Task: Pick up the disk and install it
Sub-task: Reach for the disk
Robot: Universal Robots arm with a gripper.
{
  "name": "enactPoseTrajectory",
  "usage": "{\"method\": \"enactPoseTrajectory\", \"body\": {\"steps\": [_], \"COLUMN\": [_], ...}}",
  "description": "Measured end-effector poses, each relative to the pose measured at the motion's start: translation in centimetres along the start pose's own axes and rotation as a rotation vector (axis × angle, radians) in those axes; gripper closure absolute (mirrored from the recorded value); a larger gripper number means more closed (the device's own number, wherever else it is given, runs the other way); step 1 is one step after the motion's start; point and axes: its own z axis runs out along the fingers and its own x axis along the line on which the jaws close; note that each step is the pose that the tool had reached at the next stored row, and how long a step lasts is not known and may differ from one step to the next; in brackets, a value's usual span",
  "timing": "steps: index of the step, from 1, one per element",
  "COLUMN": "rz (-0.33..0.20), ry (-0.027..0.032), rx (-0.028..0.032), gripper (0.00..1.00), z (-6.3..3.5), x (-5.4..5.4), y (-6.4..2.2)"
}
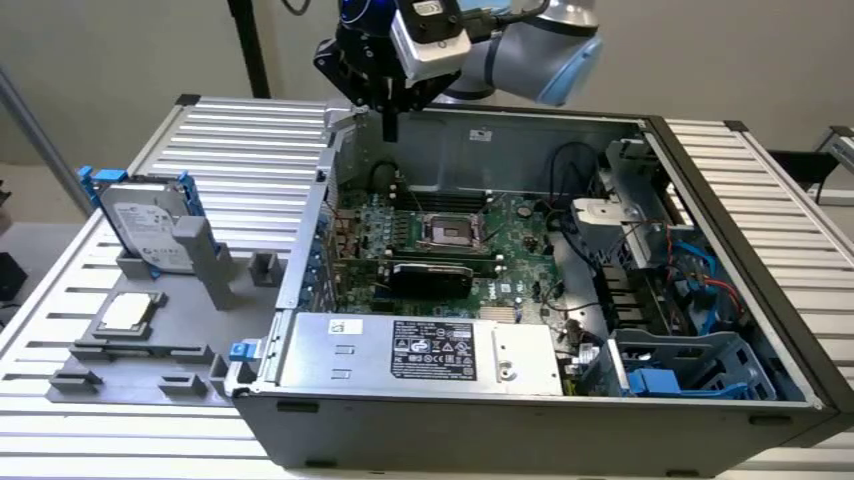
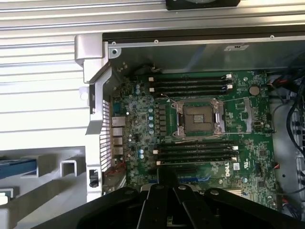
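Blue-framed disk (image 1: 142,226) upright in grey stand (image 1: 211,272), end effector (image 1: 390,122) over mobo (image 2: 200,124)

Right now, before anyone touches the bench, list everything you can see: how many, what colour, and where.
disk: one, silver-grey with a blue frame, upright in the holder at the exterior view's left
holder: one, grey, on the table beside the case
square chip: one, silver, lying flat on the holder
computer case: one, dark grey, open, mid-table
motherboard: one, green, inside the case
power supply box: one, silver with a black label, at the case's near side
drive bay: one, blue-grey, in the case corner at the exterior view's right
table: one, silver, slatted
arm: one, silver and blue, above the case
gripper: one, black, over the motherboard, apart from the disk
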Motion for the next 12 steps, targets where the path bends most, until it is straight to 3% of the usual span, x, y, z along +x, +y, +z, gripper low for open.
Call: {"method": "enactPoseTrajectory", "body": {"steps": [12], "rz": [0.000], "ry": [0.0000], "rx": [-0.0001], "gripper": [0.89], "z": [-0.11], "x": [5.4], "y": [-0.28]}}
